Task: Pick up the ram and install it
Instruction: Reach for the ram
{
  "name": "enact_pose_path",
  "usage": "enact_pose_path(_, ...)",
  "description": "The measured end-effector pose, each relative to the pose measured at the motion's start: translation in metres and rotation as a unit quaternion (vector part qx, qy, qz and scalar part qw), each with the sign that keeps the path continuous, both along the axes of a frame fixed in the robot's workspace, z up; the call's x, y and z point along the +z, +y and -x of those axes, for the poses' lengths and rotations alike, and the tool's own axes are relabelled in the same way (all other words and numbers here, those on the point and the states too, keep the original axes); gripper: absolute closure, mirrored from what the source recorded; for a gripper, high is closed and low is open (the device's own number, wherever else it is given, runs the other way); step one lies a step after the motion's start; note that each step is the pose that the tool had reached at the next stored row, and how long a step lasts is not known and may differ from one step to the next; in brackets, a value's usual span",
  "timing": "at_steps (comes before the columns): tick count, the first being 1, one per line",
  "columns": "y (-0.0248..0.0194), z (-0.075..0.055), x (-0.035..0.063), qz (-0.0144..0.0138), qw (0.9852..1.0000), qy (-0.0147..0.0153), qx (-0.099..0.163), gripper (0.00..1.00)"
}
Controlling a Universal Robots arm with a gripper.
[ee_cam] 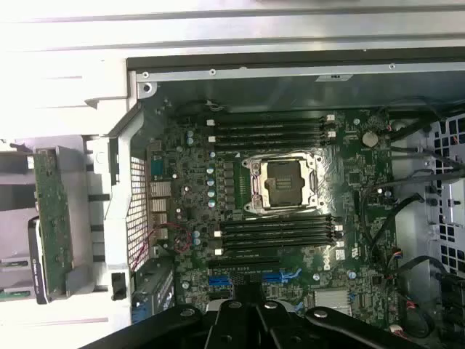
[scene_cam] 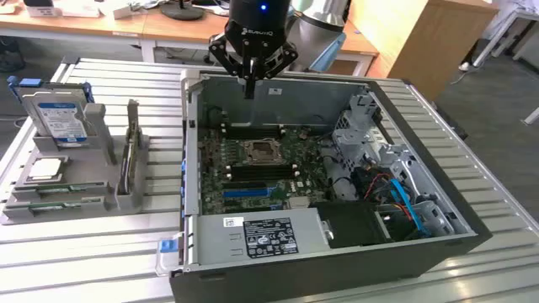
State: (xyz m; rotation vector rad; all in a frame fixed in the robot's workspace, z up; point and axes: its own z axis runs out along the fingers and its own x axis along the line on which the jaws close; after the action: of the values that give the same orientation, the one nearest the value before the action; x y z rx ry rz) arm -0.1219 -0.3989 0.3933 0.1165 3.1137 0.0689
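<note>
Two long green ram sticks [scene_cam: 60, 188] lie flat in a grey holder [scene_cam: 118, 199] on the exterior view's left, outside the open computer case [scene_cam: 421, 246]. My gripper [scene_cam: 250, 93] hangs above the motherboard, well away from the ram, with its fingers shut together and nothing between them. In the wrist view the gripper [ee_cam: 245, 302] looks down on the motherboard [ee_cam: 349, 211], where dark memory slots [ee_cam: 280, 233] run on both sides of the processor socket [ee_cam: 282, 182].
The grey holder also carries a hard drive [scene_cam: 57, 120], a processor chip [scene_cam: 44, 167] and an upright dark card [scene_cam: 130, 151]. Inside the case are a power supply [scene_cam: 265, 237], a drive cage [scene_cam: 362, 126] and loose cables [scene_cam: 396, 189]. The case stands on a slatted metal table [scene_cam: 84, 252].
</note>
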Motion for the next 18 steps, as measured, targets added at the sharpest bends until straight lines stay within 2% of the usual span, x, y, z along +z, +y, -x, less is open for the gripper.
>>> enact_pose_path(9,0.0000,0.0014,0.0000,0.0000,1.0000,0.0000,0.000,0.89)
enact_pose_path(18,0.0000,0.0098,0.0000,0.0000,1.0000,0.0000,0.000,0.89)
